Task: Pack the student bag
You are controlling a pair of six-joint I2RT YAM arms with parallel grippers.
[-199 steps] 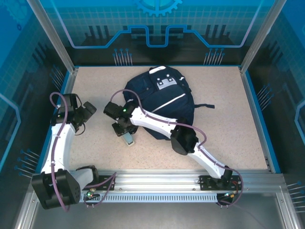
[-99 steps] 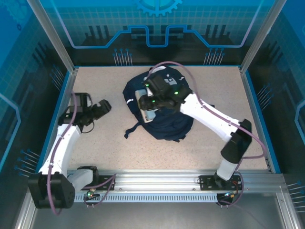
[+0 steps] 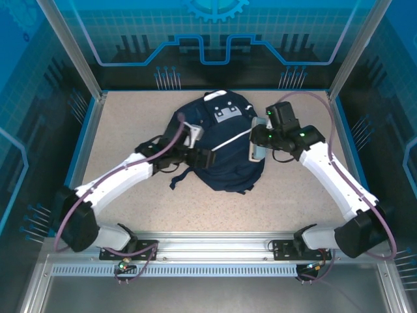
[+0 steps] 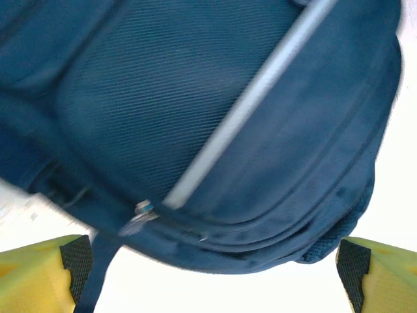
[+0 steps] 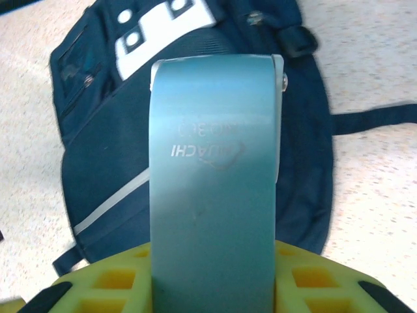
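Note:
The student bag (image 3: 225, 147), navy with a white stripe and a white-grey patch, lies flat mid-table. My left gripper (image 3: 201, 157) is at its left edge, open. In the left wrist view the yellow fingers (image 4: 39, 274) stand wide apart either side of the bag's (image 4: 195, 98) lower rim, near a silver zipper pull (image 4: 140, 214). My right gripper (image 3: 260, 145) hovers at the bag's right edge, shut on a light-blue hole punch. In the right wrist view the hole punch stands upright between the yellow jaws of the right gripper (image 5: 215, 283), hiding part of the bag (image 5: 98, 150).
A dark strap (image 3: 179, 177) trails from the bag toward the front left, another strap (image 3: 280, 144) toward the right. Blue rails edge the speckled table (image 3: 130, 117). Transparent blue walls enclose the back and sides.
My right arm carried the hole punch from the table left of the bag, across the bag, to its right edge. My left arm swung in from the table's left side to the bag.

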